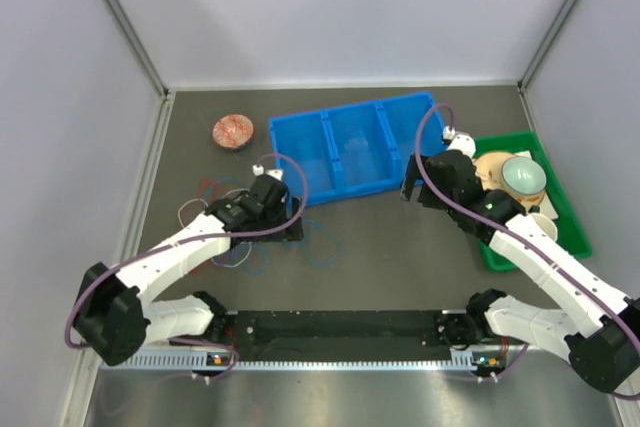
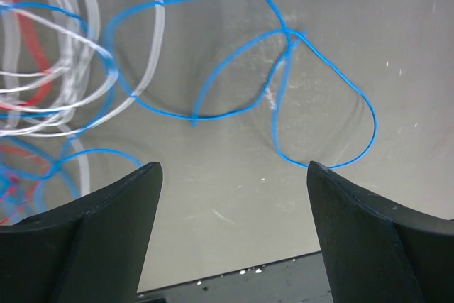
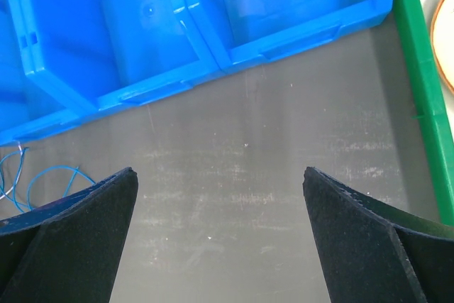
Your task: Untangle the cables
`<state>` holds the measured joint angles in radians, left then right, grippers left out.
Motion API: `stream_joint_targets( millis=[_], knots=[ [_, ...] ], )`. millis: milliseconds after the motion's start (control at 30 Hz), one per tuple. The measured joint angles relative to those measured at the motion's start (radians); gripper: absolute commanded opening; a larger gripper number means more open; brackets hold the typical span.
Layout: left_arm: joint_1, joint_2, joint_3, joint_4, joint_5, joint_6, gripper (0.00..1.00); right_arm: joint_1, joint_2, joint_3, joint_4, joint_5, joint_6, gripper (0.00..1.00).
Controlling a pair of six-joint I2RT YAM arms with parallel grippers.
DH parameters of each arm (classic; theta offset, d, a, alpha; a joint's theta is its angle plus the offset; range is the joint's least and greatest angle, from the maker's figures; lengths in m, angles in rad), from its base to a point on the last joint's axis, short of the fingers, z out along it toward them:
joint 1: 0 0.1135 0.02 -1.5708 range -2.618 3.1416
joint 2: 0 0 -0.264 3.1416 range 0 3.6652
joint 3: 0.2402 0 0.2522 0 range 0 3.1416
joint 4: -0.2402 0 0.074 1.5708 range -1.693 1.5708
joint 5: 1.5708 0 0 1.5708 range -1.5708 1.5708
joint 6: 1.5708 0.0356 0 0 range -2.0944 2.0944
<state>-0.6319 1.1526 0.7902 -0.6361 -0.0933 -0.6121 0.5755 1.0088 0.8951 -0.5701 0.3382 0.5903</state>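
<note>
Cables (image 1: 250, 252) lie in a loose heap on the left half of the desk (image 1: 400, 267), just in front of the blue bin (image 1: 345, 187) and mostly under the left arm. The left tool (image 2: 234, 168) hangs low over the heap's right fringe with its jaws spread wide and nothing between them. Beneath it, a blue cable (image 2: 220, 116) sprawls in open loops on bare desk, crossing itself several times. The white loops (image 2: 157, 12) and a red strand (image 2: 35, 54) crowd together off to the tool's left, with more blue threaded among them. That position probably suits the job: the blue wire is the one already lying mostly apart, so it is the easiest to pinch and draw clear of the knot. The right tool (image 3: 220, 172) is equally wide and empty. It is poised over bare desk between the bin's front wall and the green tray (image 3: 425, 104), well apart from the heap, likely waiting out of the way. The white and red loops overlap closely, so separation looks far from complete.
</note>
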Motion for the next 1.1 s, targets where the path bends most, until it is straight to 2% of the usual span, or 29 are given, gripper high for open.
stream_joint_targets(
  millis=[167, 267, 300, 333, 367, 633, 767, 967, 1100],
  knots=[
    [-0.082, 0.114, -0.012, 0.100, -0.026, -0.031, 0.82, 0.000, 0.000, -0.005, 0.001, -0.004, 0.009, 0.99],
    [-0.112, 0.204, -0.011, 0.149, -0.056, -0.045, 0.48, 0.000, 0.000, -0.005, 0.001, -0.004, 0.009, 0.99],
    [-0.122, 0.230, -0.011, 0.158, -0.068, -0.050, 0.19, 0.000, 0.000, -0.005, 0.001, -0.004, 0.009, 0.99],
    [-0.130, 0.249, -0.011, 0.166, -0.083, -0.052, 0.07, 0.000, 0.000, -0.005, 0.001, -0.004, 0.009, 0.99],
    [-0.138, 0.263, -0.011, 0.172, -0.095, -0.052, 0.00, 0.000, 0.000, -0.005, 0.001, -0.004, 0.009, 0.99],
    [-0.162, 0.267, 0.025, 0.193, -0.112, -0.048, 0.00, 0.000, -0.027, -0.005, -0.001, -0.013, 0.016, 0.99],
    [-0.174, 0.242, 0.058, 0.185, -0.054, -0.019, 0.00, 0.000, -0.055, -0.005, -0.001, -0.008, 0.016, 0.99],
    [-0.327, 0.232, 0.229, 0.167, 0.029, 0.059, 0.00, 0.000, -0.100, -0.025, -0.006, 0.032, 0.033, 0.99],
    [-0.369, 0.267, 0.319, 0.162, 0.050, 0.087, 0.00, 0.000, -0.174, -0.047, -0.030, 0.089, 0.047, 0.99]
  ],
)
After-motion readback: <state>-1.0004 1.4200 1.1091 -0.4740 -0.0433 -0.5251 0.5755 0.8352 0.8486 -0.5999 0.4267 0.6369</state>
